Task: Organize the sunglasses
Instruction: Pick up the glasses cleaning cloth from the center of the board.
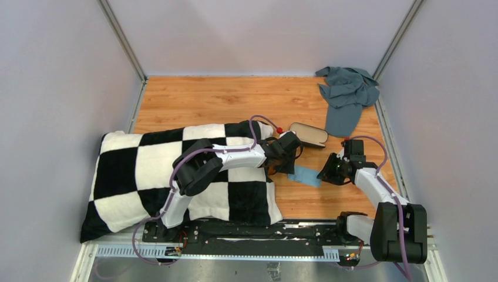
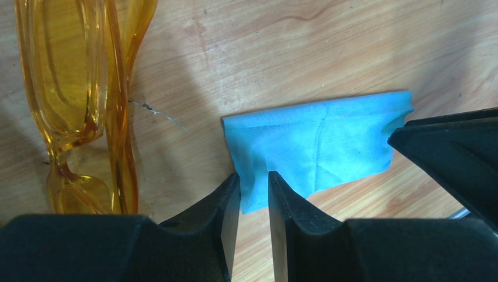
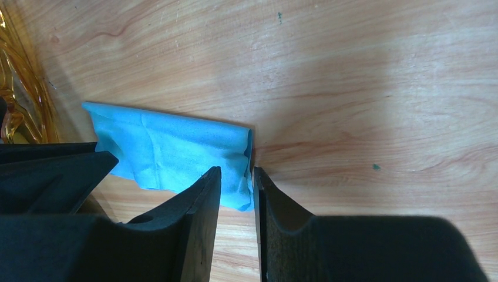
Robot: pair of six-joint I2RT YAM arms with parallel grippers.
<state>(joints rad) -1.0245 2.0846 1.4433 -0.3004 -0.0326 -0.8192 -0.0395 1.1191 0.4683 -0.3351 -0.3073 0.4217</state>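
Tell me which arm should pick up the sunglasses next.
Left, probably. The amber sunglasses lie right beside the left gripper, while the right gripper sits at the blue cloth's far end. Left is closing on the cloth now, so left must release first.

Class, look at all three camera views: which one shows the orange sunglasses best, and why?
The left wrist view. There the sunglasses lie close up on the wooden table, frame and lenses clear. The right wrist view catches only an amber sliver at its left edge. From the top view they are almost wholly hidden under the left arm.
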